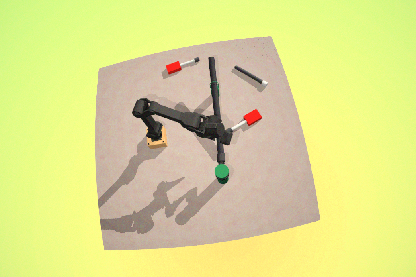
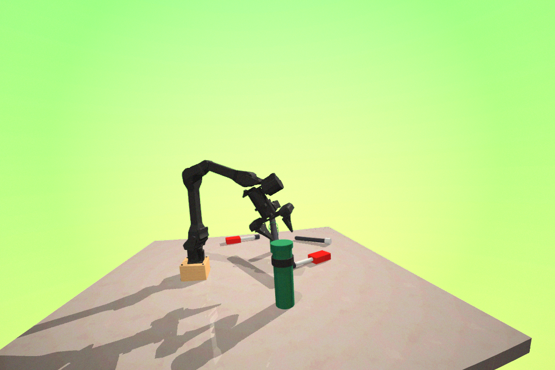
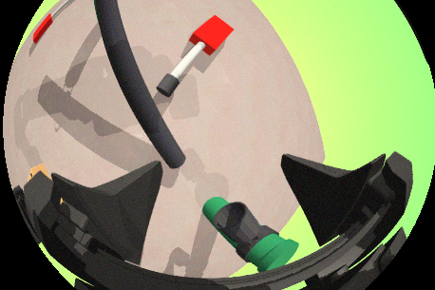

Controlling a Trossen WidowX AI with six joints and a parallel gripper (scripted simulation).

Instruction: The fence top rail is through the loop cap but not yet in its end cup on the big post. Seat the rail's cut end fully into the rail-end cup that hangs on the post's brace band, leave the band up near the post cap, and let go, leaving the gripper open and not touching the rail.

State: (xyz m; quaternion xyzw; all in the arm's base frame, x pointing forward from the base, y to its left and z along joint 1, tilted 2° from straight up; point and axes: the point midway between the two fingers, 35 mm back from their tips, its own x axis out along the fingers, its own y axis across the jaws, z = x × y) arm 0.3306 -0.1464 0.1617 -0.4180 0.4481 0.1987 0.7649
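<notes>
The wrist and exterior views show the jaws spread wide, empty, above the rail-end cup [image 3: 243, 222] and rail [image 3: 129, 73].

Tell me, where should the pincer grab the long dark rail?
On the rail's bare stretch between the green loop cap and the post, coming down from above with the pincer across it: it's a thin round bar, open on both sides there.
</notes>
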